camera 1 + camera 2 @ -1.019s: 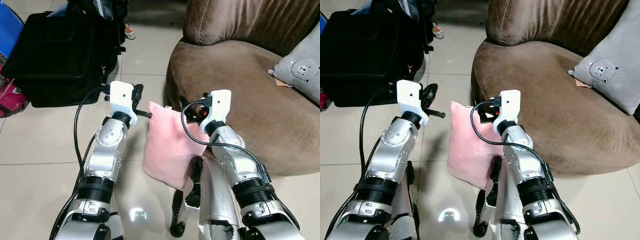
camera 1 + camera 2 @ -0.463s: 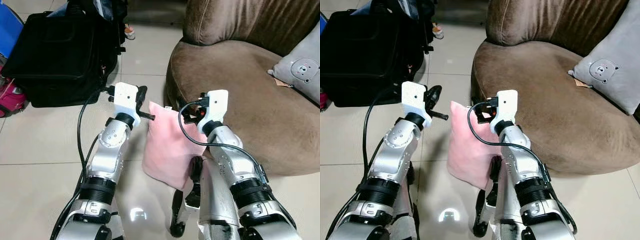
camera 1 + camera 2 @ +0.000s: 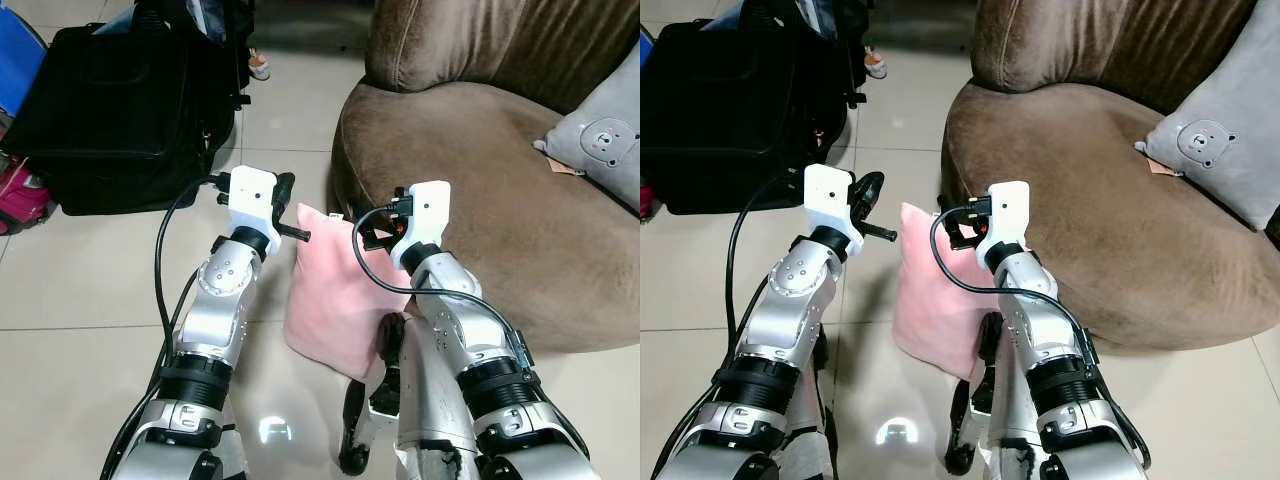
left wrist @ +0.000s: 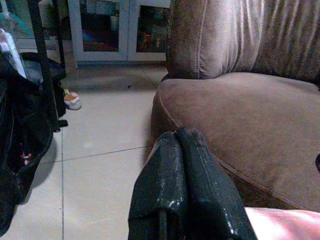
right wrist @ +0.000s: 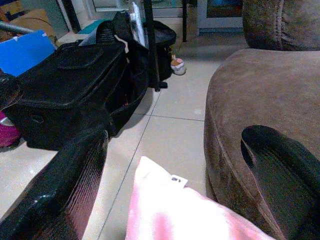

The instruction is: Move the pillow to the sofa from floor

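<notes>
The pink pillow (image 3: 335, 295) stands on the tiled floor (image 3: 90, 290), leaning against the front of the brown sofa (image 3: 480, 170). The right gripper (image 5: 175, 170) hangs over its top corner with fingers (image 5: 60, 185) spread wide on either side, not gripping it. The left gripper (image 4: 182, 185) sits just beside the pillow's upper edge, its fingers pressed together. A black bag (image 3: 110, 110) rests on the floor to the left, and a grey cushion (image 3: 600, 135) lies on the sofa seat.

Beige tiled floor (image 3: 90, 290), pink pillow (image 3: 335, 300) standing on it against the brown sofa (image 3: 470, 160), black bag (image 3: 120, 110) beside, grey cushion (image 3: 600, 135) on the sofa seat
</notes>
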